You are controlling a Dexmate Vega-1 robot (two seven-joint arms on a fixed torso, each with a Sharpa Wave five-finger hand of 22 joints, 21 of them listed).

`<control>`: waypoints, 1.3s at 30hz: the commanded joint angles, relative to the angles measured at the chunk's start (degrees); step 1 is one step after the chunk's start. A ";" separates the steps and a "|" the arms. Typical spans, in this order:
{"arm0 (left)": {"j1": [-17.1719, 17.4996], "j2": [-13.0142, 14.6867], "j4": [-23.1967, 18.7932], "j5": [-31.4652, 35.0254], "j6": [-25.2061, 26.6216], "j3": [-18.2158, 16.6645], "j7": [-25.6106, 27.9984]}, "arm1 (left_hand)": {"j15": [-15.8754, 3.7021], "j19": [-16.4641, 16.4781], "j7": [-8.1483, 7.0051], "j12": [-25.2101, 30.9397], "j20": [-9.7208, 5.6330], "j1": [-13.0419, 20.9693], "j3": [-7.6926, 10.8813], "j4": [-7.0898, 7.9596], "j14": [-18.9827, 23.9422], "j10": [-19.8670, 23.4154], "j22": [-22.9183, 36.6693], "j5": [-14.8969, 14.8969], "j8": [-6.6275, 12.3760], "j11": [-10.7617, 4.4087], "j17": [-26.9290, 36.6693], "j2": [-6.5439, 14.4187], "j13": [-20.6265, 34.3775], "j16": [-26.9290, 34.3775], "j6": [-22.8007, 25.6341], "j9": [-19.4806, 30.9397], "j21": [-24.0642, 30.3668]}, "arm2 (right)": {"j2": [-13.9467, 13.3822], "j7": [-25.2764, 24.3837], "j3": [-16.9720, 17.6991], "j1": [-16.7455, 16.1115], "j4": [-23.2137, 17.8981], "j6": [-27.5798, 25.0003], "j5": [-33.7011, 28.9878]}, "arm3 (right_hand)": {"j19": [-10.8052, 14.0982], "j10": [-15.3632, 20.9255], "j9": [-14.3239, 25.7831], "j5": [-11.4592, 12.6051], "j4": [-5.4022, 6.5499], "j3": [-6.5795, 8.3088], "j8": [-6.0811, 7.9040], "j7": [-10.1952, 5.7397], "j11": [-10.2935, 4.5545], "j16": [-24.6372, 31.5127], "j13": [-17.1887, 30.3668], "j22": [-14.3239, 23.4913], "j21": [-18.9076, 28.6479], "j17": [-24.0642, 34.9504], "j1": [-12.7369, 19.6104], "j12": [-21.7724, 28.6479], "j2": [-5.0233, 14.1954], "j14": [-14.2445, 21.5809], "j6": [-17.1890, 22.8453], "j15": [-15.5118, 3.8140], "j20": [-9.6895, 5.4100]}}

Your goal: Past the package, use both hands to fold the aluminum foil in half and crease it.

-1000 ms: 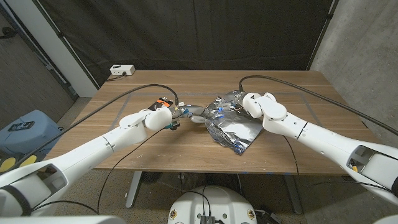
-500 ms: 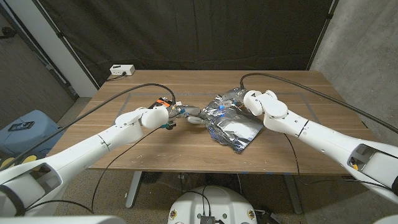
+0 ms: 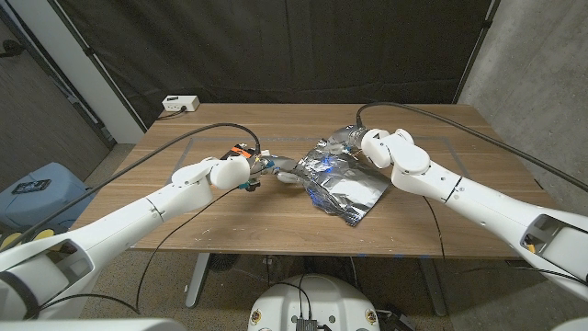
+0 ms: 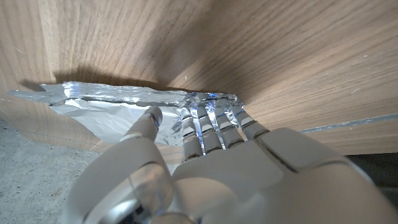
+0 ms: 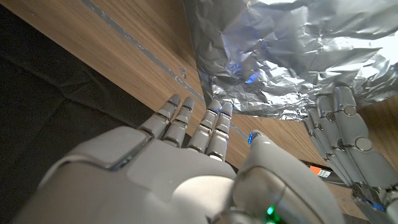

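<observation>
Left robot hand [image 3: 276, 170] touches the foil's [image 3: 344, 188] edge, grip unclear; right robot hand [image 3: 354, 147], fingers spread, in plain view.

We cannot tell if the left hand [image 3: 276, 171] is pinching the foil [image 3: 342, 188] or just touching its edge, because its fingertips [image 4: 211, 115] slip under the shiny sheet. The right hand [image 3: 360, 147] hides the far corner of the foil. The small orange thing [image 3: 242, 150] behind the left wrist is too small to name.
</observation>
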 commanded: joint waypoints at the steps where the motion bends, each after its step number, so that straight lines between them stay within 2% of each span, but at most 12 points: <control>1: -0.21 -0.45 -0.17 0.24 0.76 0.03 0.06 | 0.12 0.56 0.14 0.07 0.00 -0.58 0.34 0.30 0.46 0.46 0.11 -0.10 -0.13 0.01 0.19 0.00 0.22 0.11 0.50 -0.04 -0.15 | -1.42 3.36 1.87 -2.59 -5.81 -3.59 -1.77 | -0.07 0.07 -0.02 -0.20 -0.23 0.10 -0.13 0.28 0.24 0.46 -0.04 0.20 0.10 0.06 -0.06 0.29 -0.65 -0.32 -0.21 -1.98 -0.89; 8: -0.51 -0.63 0.32 -0.08 0.21 0.15 0.06 | 0.12 0.58 0.06 0.03 -0.02 -0.72 0.45 0.31 0.50 0.52 0.11 -0.17 -0.15 -0.04 0.17 -0.03 0.24 0.04 0.54 -0.05 -0.17 | -2.57 3.96 2.75 -4.94 -7.77 -5.11 -2.97 | -0.24 0.02 -0.02 -0.24 -0.28 0.13 -0.13 0.37 0.45 0.47 -0.04 0.20 0.04 0.01 -0.09 0.30 -0.68 -0.36 -0.23 -1.81 -0.77; 22: -0.43 -0.49 0.13 -0.42 0.65 0.11 -0.07 | 0.25 0.63 0.09 -0.07 -0.02 -0.92 0.66 0.25 0.61 0.56 0.11 -0.29 -0.26 -0.01 0.13 -0.08 0.26 -0.05 0.40 -0.05 -0.22 | -2.94 4.91 3.41 -7.12 -7.72 -6.59 -4.27 | -0.83 -0.10 -0.02 -0.35 -0.22 0.18 -0.15 0.36 0.57 0.43 -0.03 0.21 -0.15 -0.05 -0.36 0.32 -0.60 -0.73 -0.32 -1.60 -0.72; 33: 0.19 -0.22 -0.86 -0.58 2.11 -0.19 0.11 | 0.30 0.62 0.13 -0.14 0.01 -1.06 0.86 0.23 0.70 0.58 0.11 -0.37 -0.30 -0.01 0.12 -0.06 0.28 -0.09 0.35 -0.06 -0.26 | -2.94 4.32 3.23 -8.20 -6.61 -6.70 -4.92 | -1.53 -0.15 -0.02 -0.44 -0.12 0.18 -0.17 0.47 0.39 0.29 -0.04 0.20 -0.34 -0.08 -0.69 0.34 -0.57 -1.42 -0.42 -1.31 -0.59; 39: 0.52 0.20 -1.70 -0.56 2.73 -0.29 -0.05 | 0.38 0.61 0.12 -0.18 0.00 -1.15 0.96 0.21 0.75 0.60 0.11 -0.41 -0.30 0.14 0.12 -0.07 0.29 -0.11 0.38 -0.06 -0.29 | -3.46 3.16 3.14 -8.26 -4.93 -5.09 -4.72 | -3.02 -0.08 -0.02 -0.52 -0.02 0.18 -0.15 0.36 -0.17 0.07 -0.06 0.20 -0.75 -0.12 -1.01 0.38 -0.53 -2.41 -0.45 -1.12 -0.25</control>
